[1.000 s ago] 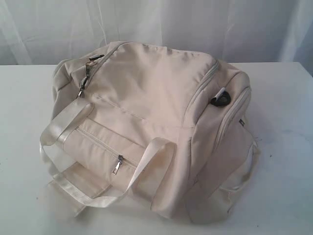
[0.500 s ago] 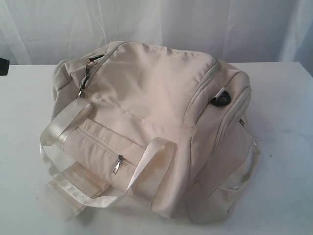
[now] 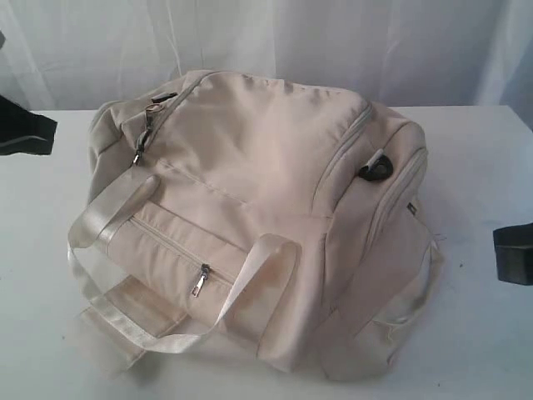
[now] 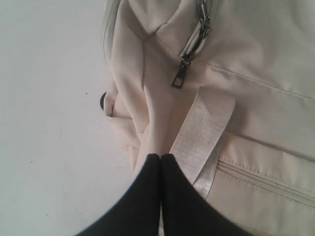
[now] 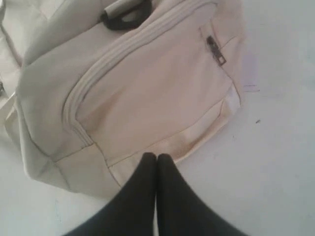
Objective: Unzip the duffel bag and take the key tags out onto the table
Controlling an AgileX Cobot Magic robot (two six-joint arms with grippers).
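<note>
Bag (image 3: 266, 208) sits mid-frame in the ext. view, filling much of the table (image 3: 50, 350); every zip looks done up, so nothing's out yet. Left claw (image 4: 160, 158) is pressed together, tips touching, empty; its wrist cam has it just short of the bag's end, pointing toward the main zip pull (image 4: 178, 78), which dangles close by the strap (image 4: 202, 132). My read: it's lining up for that pull, since the top zip has to run before anything comes out. Right claw (image 5: 156, 157) is also pressed together, holding nothing; it hovers by the bag's other end, near the end pocket (image 5: 157, 98) and the black ring (image 5: 125, 14); prob. there to steady the bag while the zip is drawn, but that's a guess.

In the ext. view the arms barely show: left arm (image 3: 21, 129) is a dark shape at the left edge, upper part; right arm (image 3: 512, 254) another at the right edge, below centre; both cut off by the frame, claws not made out there.

Tags: not visible anywhere; presumably inside, behind closed fabric; which compartment, can't tell: main, end pocket, or front pocket w/ its own pull (image 3: 200, 282). Far side of the bag is hidden too; its lower right corner washes into the white table, edge hard to trace.
</note>
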